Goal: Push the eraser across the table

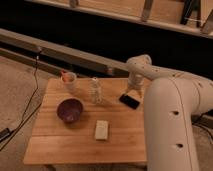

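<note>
The eraser (pixel 130 101) is a small flat black block lying near the right edge of the light-wood table (pixel 80 145). My gripper (pixel 133 90) hangs at the end of the white arm (pixel 170 115), just behind and above the eraser's far end, close to it or touching it; I cannot tell which.
On the table stand a purple bowl (pixel 69 110), a clear bottle (pixel 95 90), a white cup with something orange in it (pixel 69 80) and a pale cream block (pixel 102 129). A dark rail runs behind the table. A cable lies on the floor at the left.
</note>
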